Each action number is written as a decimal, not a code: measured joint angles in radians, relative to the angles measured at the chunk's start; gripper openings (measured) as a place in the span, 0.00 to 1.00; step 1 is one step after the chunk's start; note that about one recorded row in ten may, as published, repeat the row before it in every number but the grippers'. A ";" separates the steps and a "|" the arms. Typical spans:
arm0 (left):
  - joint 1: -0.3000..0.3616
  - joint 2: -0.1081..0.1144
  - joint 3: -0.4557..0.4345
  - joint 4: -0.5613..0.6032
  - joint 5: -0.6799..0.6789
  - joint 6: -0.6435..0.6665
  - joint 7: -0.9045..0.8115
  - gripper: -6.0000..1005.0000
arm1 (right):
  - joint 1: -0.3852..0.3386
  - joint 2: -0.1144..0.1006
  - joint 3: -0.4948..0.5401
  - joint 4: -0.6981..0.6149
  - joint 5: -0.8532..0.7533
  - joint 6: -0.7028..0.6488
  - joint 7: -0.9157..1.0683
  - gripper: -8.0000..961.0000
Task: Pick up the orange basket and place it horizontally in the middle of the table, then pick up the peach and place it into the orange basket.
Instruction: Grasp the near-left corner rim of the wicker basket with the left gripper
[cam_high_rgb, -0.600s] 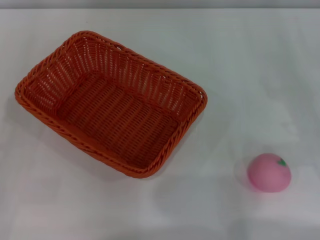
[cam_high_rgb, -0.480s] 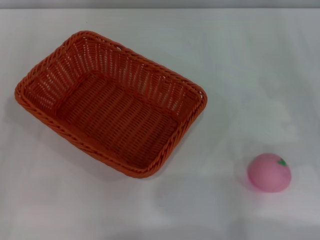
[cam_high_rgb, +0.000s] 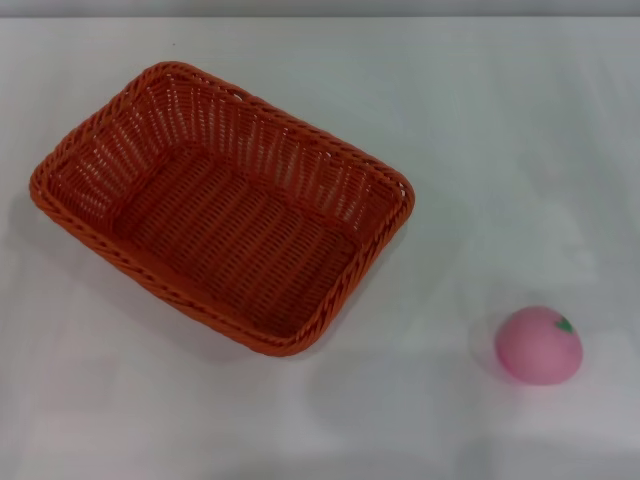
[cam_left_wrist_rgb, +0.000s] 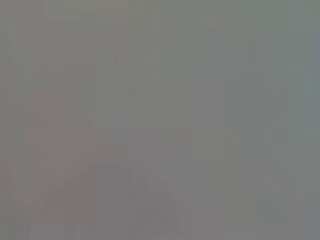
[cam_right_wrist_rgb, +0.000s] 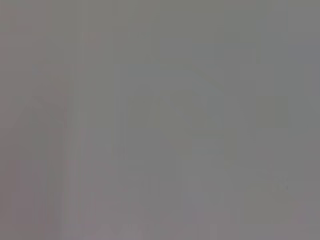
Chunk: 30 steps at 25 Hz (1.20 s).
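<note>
The white table (cam_high_rgb: 480, 120) carries two things. The basket (cam_high_rgb: 222, 240) lies skewed at about ten o'clock; the peach (cam_high_rgb: 538, 345) sits well apart at four o'clock.

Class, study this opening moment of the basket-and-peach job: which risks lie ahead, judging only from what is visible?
1. The orange basket lies skewed on the robot's left side of the table; a one-sided rim grasp may leave it crooked when set down.
2. The peach is round and rests apart on the right; a nudge could roll it away.
3. Neither gripper is in view, so the approach cannot be judged.
</note>
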 joint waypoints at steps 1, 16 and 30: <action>0.000 0.001 0.000 -0.003 0.004 0.002 -0.003 0.87 | 0.000 0.000 0.000 0.000 0.000 0.000 0.000 0.89; 0.022 0.006 0.001 -0.543 0.455 0.211 -0.661 0.86 | 0.009 0.002 0.000 0.002 -0.002 -0.008 0.000 0.89; -0.157 0.121 0.001 -0.947 1.148 0.121 -1.456 0.86 | 0.014 0.003 0.000 0.003 -0.001 -0.010 0.002 0.89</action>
